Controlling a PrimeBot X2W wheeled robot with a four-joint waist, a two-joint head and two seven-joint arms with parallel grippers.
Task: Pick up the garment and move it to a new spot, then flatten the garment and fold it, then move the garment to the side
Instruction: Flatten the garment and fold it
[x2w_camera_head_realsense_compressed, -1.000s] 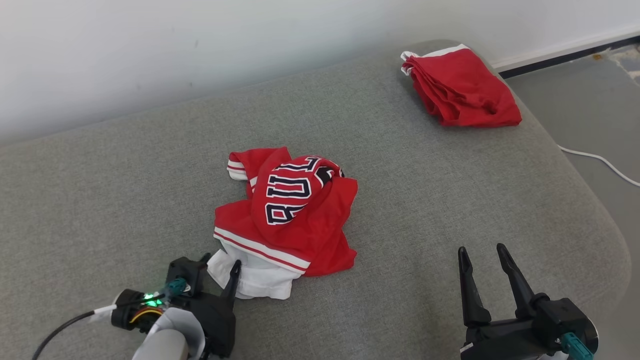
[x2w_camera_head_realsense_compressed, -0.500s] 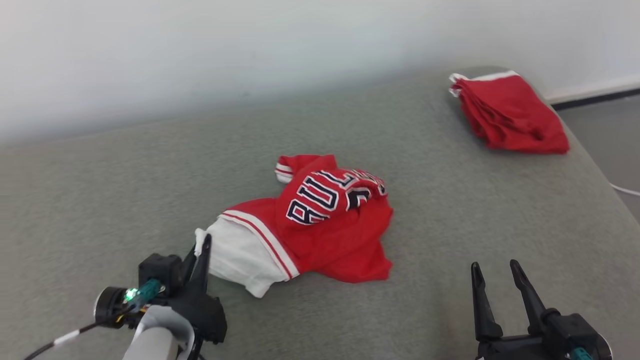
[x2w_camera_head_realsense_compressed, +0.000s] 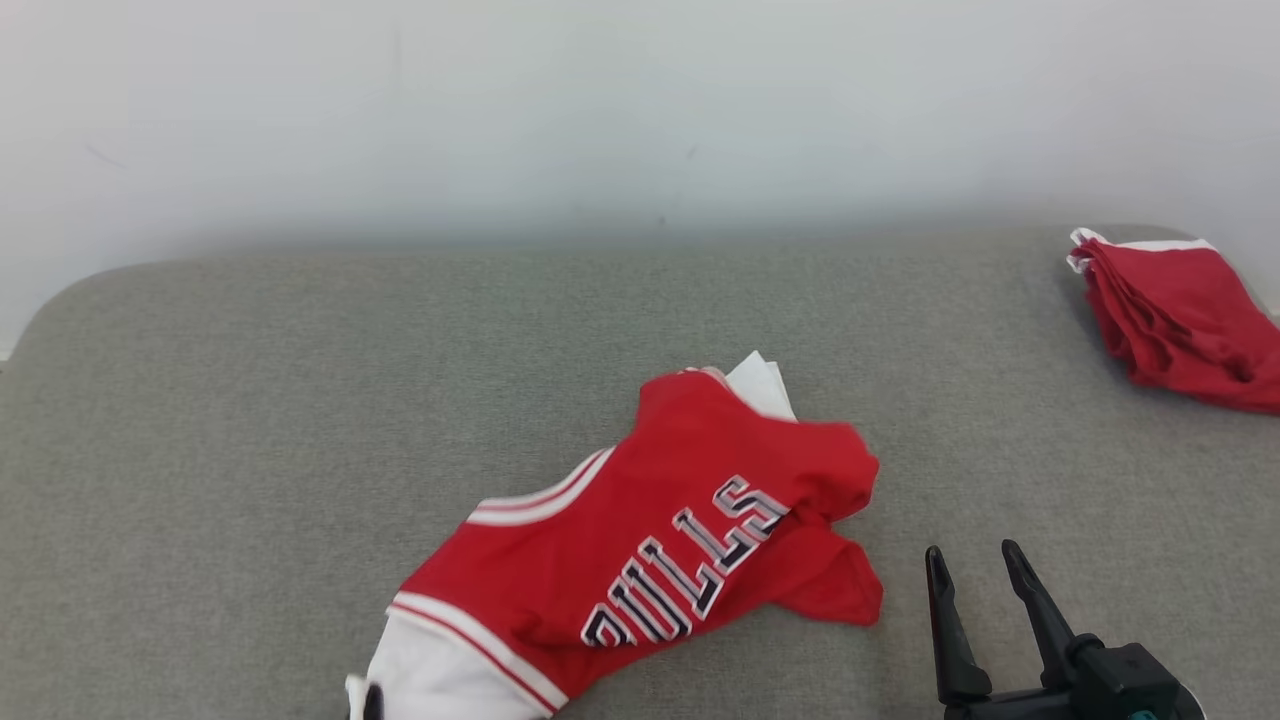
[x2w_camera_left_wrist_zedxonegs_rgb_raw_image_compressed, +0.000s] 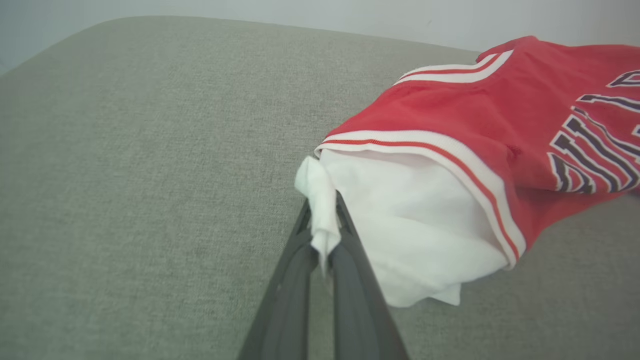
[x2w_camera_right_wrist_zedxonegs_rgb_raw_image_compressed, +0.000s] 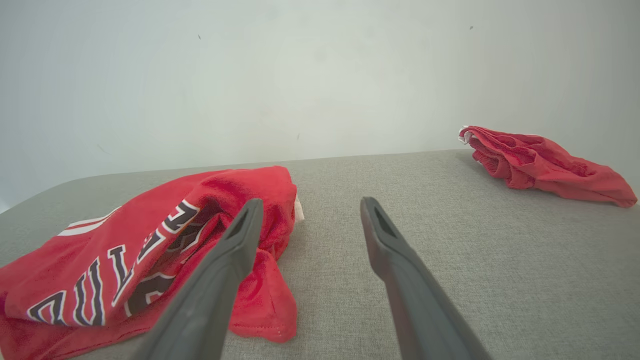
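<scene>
Left wrist view has the left claw (x2w_camera_left_wrist_zedxonegs_rgb_raw_image_compressed: 324, 200) clamped together on a small tuck of the white edge (x2w_camera_left_wrist_zedxonegs_rgb_raw_image_compressed: 415, 225) of the red Bulls jersey (x2w_camera_left_wrist_zedxonegs_rgb_raw_image_compressed: 475, 115), the cloth bunched between the two dark fingers and poking out above their tips. The jersey lies rumpled on the near middle of the grey fabric cushion (x2w_camera_head_realsense_compressed: 250, 400), with its white end at the left claw and its red end near the right claw (x2w_camera_head_realsense_compressed: 971, 548), which stands with its fingers apart and holds nothing. The step in hand looks like a short tug to spread the jersey out. Since the pinch takes only a thin fold at one corner, a slow, steady pull would probably suit best, so the weight of the trailing cloth does not pull the tuck free. Bringing the right claw to the red end could share the pull and make flattening easier. The cushion is broad, finely woven and rounded at its corners, with plenty of bare space on the left. A second red garment (x2w_camera_head_realsense_compressed: 1180, 320) sits folded at the far right edge, well apart, and is best left undisturbed. A plain pale wall (x2w_camera_head_realsense_compressed: 600, 120) runs directly behind.
</scene>
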